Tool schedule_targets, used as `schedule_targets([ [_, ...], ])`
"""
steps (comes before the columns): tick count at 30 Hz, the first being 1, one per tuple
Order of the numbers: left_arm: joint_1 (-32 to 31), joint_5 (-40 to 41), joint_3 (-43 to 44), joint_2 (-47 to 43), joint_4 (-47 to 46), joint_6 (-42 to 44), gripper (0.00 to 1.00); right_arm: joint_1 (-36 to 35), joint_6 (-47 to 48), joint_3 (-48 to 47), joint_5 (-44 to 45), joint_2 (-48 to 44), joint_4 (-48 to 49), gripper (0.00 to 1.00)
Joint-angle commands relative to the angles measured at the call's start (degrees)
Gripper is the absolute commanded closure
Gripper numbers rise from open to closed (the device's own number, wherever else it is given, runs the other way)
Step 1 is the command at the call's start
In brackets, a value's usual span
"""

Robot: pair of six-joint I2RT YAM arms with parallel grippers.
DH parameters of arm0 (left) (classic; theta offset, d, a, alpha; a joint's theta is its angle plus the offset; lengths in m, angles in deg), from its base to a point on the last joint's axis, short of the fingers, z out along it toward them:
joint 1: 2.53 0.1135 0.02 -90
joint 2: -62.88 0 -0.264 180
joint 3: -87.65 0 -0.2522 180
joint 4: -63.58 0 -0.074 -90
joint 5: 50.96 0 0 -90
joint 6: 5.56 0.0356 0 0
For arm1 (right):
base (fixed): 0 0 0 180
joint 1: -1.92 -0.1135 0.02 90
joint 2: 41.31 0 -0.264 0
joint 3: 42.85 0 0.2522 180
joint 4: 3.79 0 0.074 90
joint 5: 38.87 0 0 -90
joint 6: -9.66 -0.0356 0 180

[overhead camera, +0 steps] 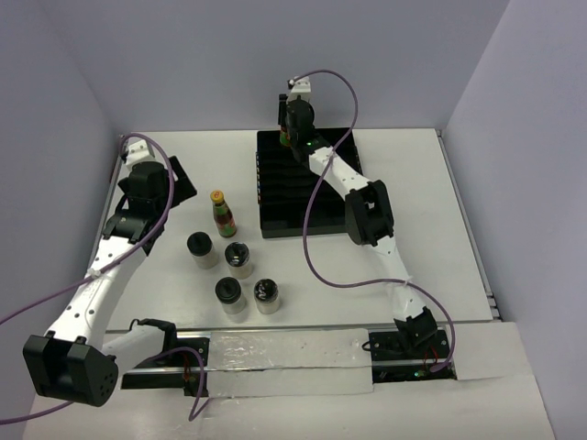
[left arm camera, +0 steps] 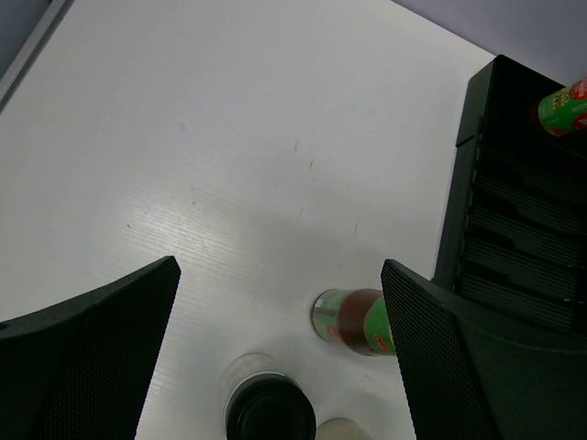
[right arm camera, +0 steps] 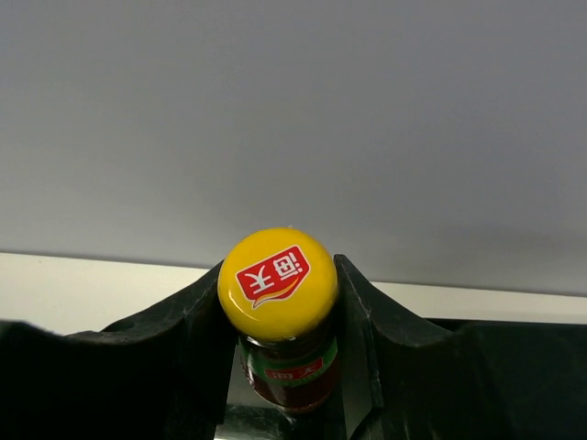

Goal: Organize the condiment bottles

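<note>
Slim dark sauce bottle [right arm camera: 278, 282] is showing a red emblem with white Chinese characters on its yellow cap. The right gripper [right arm camera: 280, 316] is clamping it at the far-left corner of the black slotted tray [overhead camera: 284, 197]. Second such bottle [overhead camera: 223, 213] and four squat clear jars with black lids [overhead camera: 238, 257] are standing on the white table [overhead camera: 413, 183] – left gripper [left arm camera: 280, 357] is hanging wide, holding nothing.

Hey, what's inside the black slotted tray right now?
One sauce bottle at the tray's far-left corner, clamped near its cap by the right gripper. The right arm covers several slots, so their contents can't be seen.

far bottle [right arm camera: 278, 282]: at far-left corner of tray [overhead camera: 280, 206] | near bottle [overhead camera: 223, 213]: left of tray | 4 jars [overhead camera: 238, 258]: before it
</note>
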Motion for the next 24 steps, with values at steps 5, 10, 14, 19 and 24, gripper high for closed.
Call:
schedule_targets([
  [5, -0.21, -0.45, 2.07, -0.13, -2.88, -0.5, 0.01, -0.27, 0.95, -1.65, -0.26, -0.95, 11.68, 0.91],
  [10, -0.21, -0.69, 1.94, -0.15, -2.76, -0.59, 0.01, -0.45, 0.56, 1.34, 0.43, -2.06, 11.96, 0.75],
  [14, -0.21, -1.04, 1.66, -0.49, -2.44, -0.94, 0.01, -0.59, 0.82, 3.72, 0.23, -3.35, 11.83, 0.43],
  [19, -0.21, -1.41, 1.49, -1.27, -2.02, -1.03, 0.01, -0.76, 1.23, 4.84, 0.6, -4.78, 11.05, 0.3],
  [24, -0.21, -1.96, 2.18, -1.58, -0.01, -1.07, 0.01, -1.38, 0.88, 10.14, -0.05, -11.62, 11.08, 0.23],
])
